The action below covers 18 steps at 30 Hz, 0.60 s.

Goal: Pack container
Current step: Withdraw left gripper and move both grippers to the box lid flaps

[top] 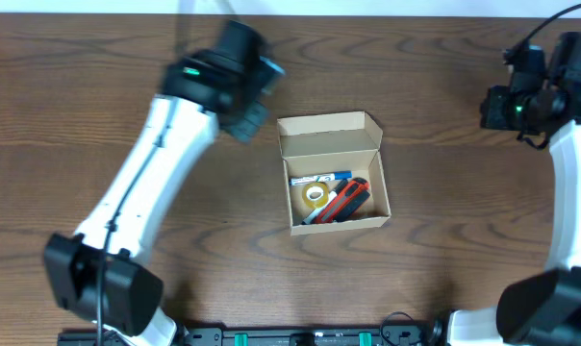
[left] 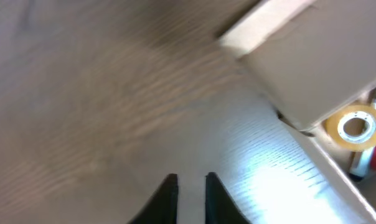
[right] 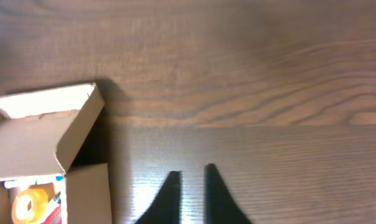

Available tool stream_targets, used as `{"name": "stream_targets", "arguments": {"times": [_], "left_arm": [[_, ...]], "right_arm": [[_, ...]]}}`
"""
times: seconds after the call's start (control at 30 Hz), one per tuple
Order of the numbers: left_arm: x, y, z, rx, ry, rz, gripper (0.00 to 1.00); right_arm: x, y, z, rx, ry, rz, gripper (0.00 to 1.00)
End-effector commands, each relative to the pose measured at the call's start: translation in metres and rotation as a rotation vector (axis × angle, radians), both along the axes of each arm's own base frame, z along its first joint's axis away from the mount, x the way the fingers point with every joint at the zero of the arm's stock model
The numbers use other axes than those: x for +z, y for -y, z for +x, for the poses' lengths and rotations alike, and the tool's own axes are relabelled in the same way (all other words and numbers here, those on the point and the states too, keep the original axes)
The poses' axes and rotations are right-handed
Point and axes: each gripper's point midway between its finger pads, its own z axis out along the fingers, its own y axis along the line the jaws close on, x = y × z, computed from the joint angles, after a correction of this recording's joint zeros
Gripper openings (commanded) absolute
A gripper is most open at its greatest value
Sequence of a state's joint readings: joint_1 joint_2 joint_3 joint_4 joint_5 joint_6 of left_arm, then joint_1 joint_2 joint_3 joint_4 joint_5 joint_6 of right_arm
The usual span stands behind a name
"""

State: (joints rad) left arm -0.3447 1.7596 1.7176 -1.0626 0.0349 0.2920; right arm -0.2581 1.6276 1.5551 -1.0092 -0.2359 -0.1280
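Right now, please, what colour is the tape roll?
The tape roll is yellow, clearest in the left wrist view.

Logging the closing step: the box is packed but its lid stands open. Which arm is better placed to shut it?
Left, probably. The left claw, shut and empty, hovers beside the open lid of the container; the right claw, also shut and empty, is much farther away.

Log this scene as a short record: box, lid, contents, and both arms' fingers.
container: tan cardboard box, mid-table
lid: open, folded back
contents: yellow tape roll, blue marker, red-and-black item
left fingers: shut, holding nothing, beside the box
right fingers: shut, holding nothing, apart from the box
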Motion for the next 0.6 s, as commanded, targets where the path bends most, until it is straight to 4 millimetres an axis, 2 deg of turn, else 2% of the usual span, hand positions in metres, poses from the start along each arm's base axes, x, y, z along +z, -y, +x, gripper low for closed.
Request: {"name": "stream_targets", "arguments": {"times": [0.0, 0.2, 0.37, 0.57], "left_arm": [[0.010, -0.007, 0.000, 0.090, -0.047, -0.189, 0.06], [-0.016, -0.019, -0.005, 0.133, -0.150, -0.367, 0.06], [-0.042, -0.005, -0.018, 0.087, -0.224, -0.510, 0.06], [-0.075, 0.007, -0.031, 0.077, -0.275, -0.591, 0.06]], "right_arm": [[-0.021, -0.007, 0.002, 0.019, -0.062, 0.024, 0.01], [-0.062, -0.021, 0.007, 0.053, -0.172, 0.098, 0.01], [-0.092, -0.033, 0.009, 0.081, -0.248, 0.142, 0.01], [-0.122, -0.049, 0.009, 0.115, -0.327, 0.155, 0.01]]}}
